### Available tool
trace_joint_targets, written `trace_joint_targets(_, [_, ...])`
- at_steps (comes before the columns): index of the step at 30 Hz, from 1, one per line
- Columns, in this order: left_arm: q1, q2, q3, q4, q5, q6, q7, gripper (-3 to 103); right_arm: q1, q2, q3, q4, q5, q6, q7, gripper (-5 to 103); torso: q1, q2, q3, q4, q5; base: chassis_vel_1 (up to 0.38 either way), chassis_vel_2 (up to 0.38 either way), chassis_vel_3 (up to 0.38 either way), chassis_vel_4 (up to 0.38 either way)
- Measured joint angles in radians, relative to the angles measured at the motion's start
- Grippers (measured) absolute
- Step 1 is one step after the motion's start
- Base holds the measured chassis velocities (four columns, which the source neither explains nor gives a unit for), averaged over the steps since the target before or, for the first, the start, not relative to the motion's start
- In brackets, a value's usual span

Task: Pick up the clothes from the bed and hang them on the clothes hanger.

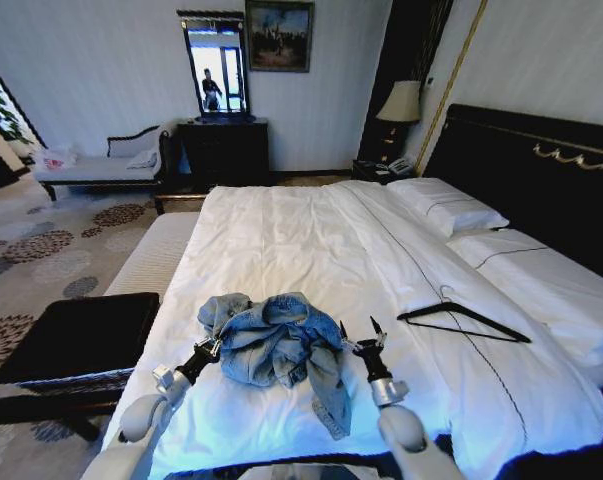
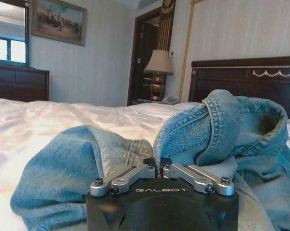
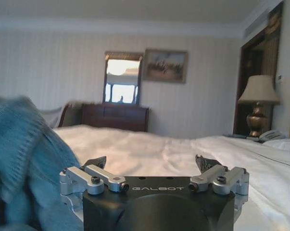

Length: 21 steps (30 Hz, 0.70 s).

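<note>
Near the foot edge of the bed (image 1: 281, 240), head view: the clothes (image 1: 276, 345), one denim jacket, lay in a crumpled heap on the white duvet. Left gripper (image 1: 213, 346) sat at the heap's left side, touching the denim. Right gripper (image 1: 362, 337) stood just beside the heap's right side, jaws spread, nothing between them. The clothes hanger (image 1: 464, 320) lay flat on the duvet, well apart from the jacket, toward the bed's right edge below the pillows (image 1: 451, 205). Black bench (image 1: 76, 335) stood off the bed's left side.

Left wrist view: left gripper (image 2: 159, 169) had its jaws pressed together on a fold of the clothes (image 2: 221, 130), collar bunched up just behind the pinch. Looked like a secured grip on one side so the heap could be lifted.

Right wrist view: right gripper (image 3: 152, 166) jaws wide apart over bare duvet, with the clothes (image 3: 24, 159) beside it, not between the jaws. My read: the right arm was staged low and open for a second grasp point, since one pinch wouldn't spread a bunched jacket enough for the hanger. Hanging not yet started.
</note>
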Motion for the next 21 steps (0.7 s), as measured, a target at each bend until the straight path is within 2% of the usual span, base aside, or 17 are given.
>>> trace_joint_targets(3, [-0.007,-0.002,0.002,-0.002,0.001,0.000,-0.001,2,0.023,-0.080,-0.024,-0.061,0.017,-0.002,-0.045,100,0.000,0.000,0.000,0.0001,0.0003,0.000,0.000,0.000,0.000])
trace_joint_targets(6, [-0.011,-0.004,0.005,-0.001,0.006,-0.002,-0.001,2,0.034,-0.104,-0.041,-0.097,0.024,0.003,-0.076,100,0.000,0.000,0.000,-0.0003,0.0004,0.000,0.000,0.000,0.000])
trace_joint_targets(8, [-0.011,-0.007,0.007,-0.002,0.011,-0.003,-0.001,2,0.054,-0.115,-0.063,-0.129,0.065,0.003,-0.100,100,0.000,0.000,0.000,-0.0002,0.0004,0.000,0.000,0.000,0.000])
trace_joint_targets(12, [-0.011,-0.010,0.009,-0.008,0.015,-0.006,0.000,2,0.096,-0.118,-0.093,-0.170,0.121,-0.006,-0.117,102,0.000,0.000,0.000,0.0001,0.0004,0.000,0.000,0.000,0.000])
trace_joint_targets(14, [-0.011,-0.010,0.011,-0.010,0.016,-0.007,0.000,2,0.114,-0.117,-0.106,-0.186,0.138,-0.008,-0.122,99,0.000,0.000,0.000,0.0000,0.0002,0.000,0.000,0.000,0.000])
trace_joint_targets(16, [-0.011,-0.010,0.011,-0.015,0.018,-0.010,0.001,2,0.169,-0.116,-0.153,-0.228,0.196,-0.008,-0.142,89,0.000,0.000,0.000,0.0000,0.0003,0.000,0.000,0.000,0.000])
trace_joint_targets(17, [-0.011,-0.010,0.011,-0.015,0.018,-0.010,0.001,2,0.169,-0.116,-0.153,-0.228,0.196,-0.008,-0.142,89,0.000,0.000,0.000,0.0000,0.0003,0.000,0.000,0.000,0.000])
trace_joint_targets(18, [-0.012,-0.010,0.011,-0.016,0.018,-0.010,0.002,2,0.183,-0.115,-0.163,-0.237,0.207,-0.006,-0.149,83,0.000,0.000,0.000,0.0000,0.0002,0.000,0.000,0.000,0.000])
trace_joint_targets(21, [-0.011,-0.012,0.010,-0.018,0.019,-0.014,0.004,2,0.244,-0.110,-0.199,-0.274,0.249,0.017,-0.192,93,0.000,0.000,0.000,0.0001,0.0001,0.000,0.000,0.000,0.000])
